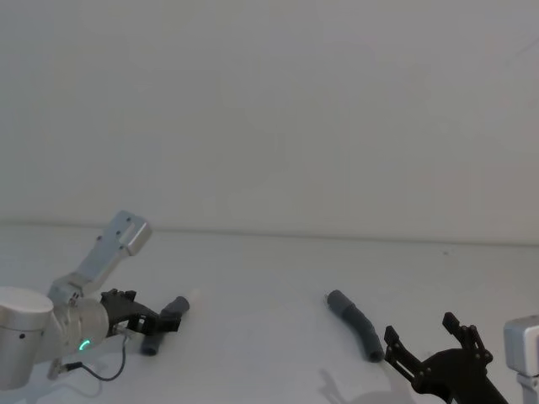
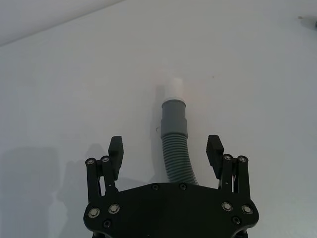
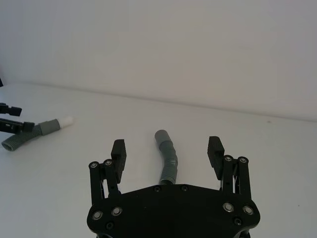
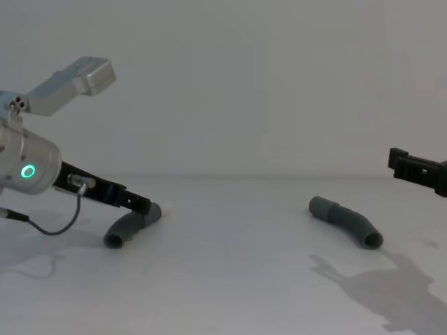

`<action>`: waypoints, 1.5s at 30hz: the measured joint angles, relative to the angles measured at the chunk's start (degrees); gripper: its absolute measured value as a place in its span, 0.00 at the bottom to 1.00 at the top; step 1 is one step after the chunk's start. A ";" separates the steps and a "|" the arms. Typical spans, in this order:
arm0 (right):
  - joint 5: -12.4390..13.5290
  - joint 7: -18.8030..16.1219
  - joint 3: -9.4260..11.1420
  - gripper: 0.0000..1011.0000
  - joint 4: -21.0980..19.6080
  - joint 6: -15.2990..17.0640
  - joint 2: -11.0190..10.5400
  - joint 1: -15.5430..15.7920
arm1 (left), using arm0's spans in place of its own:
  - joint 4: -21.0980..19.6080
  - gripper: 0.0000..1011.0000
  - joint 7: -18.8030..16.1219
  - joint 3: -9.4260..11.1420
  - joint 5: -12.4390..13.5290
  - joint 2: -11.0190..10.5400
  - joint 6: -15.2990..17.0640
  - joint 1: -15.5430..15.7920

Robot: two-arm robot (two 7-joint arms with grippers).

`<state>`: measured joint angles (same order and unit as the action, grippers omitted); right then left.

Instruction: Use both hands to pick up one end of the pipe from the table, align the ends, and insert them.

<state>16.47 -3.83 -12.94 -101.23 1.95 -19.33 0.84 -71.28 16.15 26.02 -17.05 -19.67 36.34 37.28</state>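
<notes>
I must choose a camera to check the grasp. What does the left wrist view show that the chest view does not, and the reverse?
Left wrist view: the white tip of the shorter piece and its ribs, with the left pincer open, one finger on either side, apart from it. Chest view: the longer piece lying on the table, the right pincer raised at the right edge, and the left wrist's green ring. Both: the shorter piece on the table at the left pincer.
</notes>
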 joint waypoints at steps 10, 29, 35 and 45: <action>0.00 0.00 0.00 0.99 0.00 0.00 0.00 0.00 | 4.42 0.99 0.88 0.06 0.19 1.85 -1.68 1.75; 0.00 0.00 0.00 0.99 0.00 0.00 0.00 0.00 | 9.38 0.99 2.31 0.35 0.79 4.23 -0.97 4.26; 0.00 0.00 0.00 0.99 0.00 0.00 0.00 0.00 | 10.12 0.99 2.61 0.47 1.04 4.58 -0.19 4.83; 0.00 0.00 0.00 0.99 0.00 0.00 0.00 0.00 | 11.26 0.99 2.87 0.40 1.40 5.35 0.77 5.57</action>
<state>16.46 -3.82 -12.94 -101.23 1.95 -19.34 0.84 -60.02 19.02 26.42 -15.64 -14.32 37.11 42.85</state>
